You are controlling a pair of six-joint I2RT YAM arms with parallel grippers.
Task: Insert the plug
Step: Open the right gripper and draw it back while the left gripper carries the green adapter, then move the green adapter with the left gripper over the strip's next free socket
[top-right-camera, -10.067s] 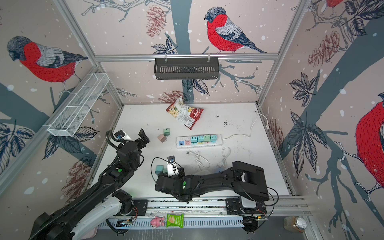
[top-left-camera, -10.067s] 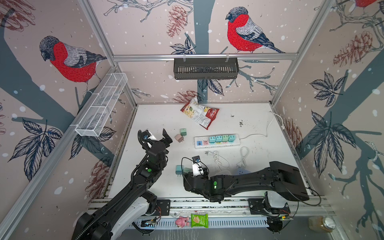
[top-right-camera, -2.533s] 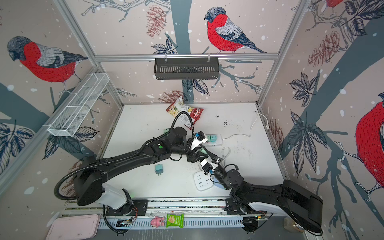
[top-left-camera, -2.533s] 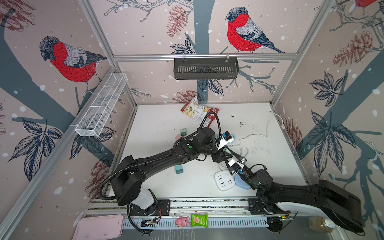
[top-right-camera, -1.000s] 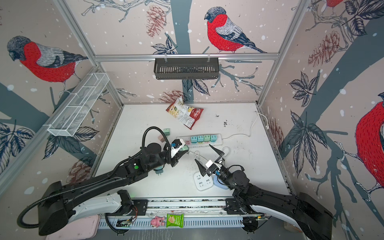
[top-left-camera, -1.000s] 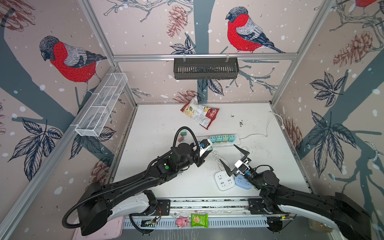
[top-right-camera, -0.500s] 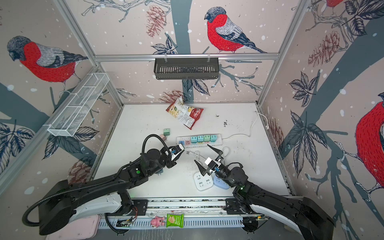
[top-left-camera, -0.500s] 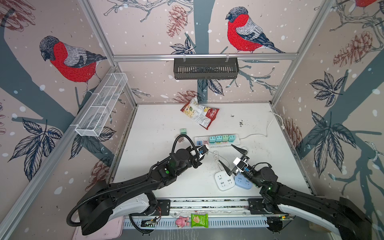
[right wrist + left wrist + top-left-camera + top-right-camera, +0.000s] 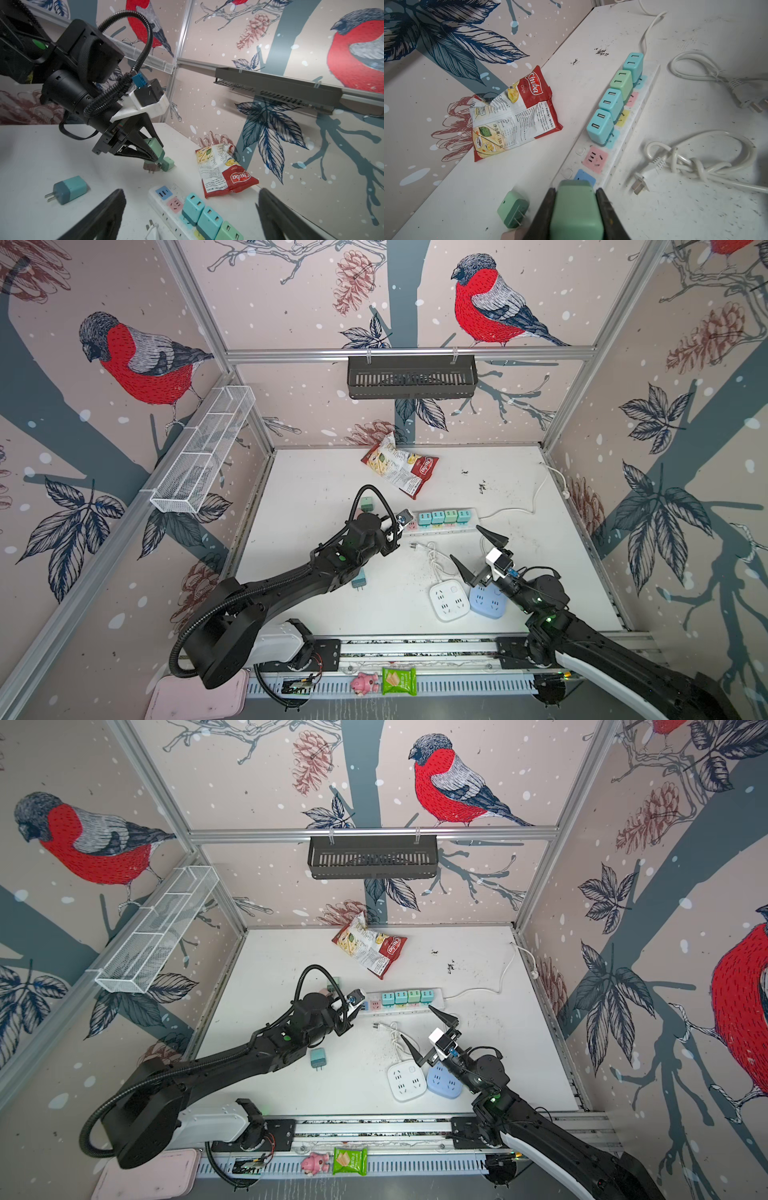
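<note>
Inside pinch of left end effector [image 9: 575, 195], green plug [image 9: 576, 212] hung above tabletop [image 9: 695, 218], free blue socket [image 9: 584, 176] of power strip [image 9: 618, 145] just ahead, likely lined up for insertion. Right end effector [image 9: 464, 542] stood spread wide, empty, near strip.
</note>
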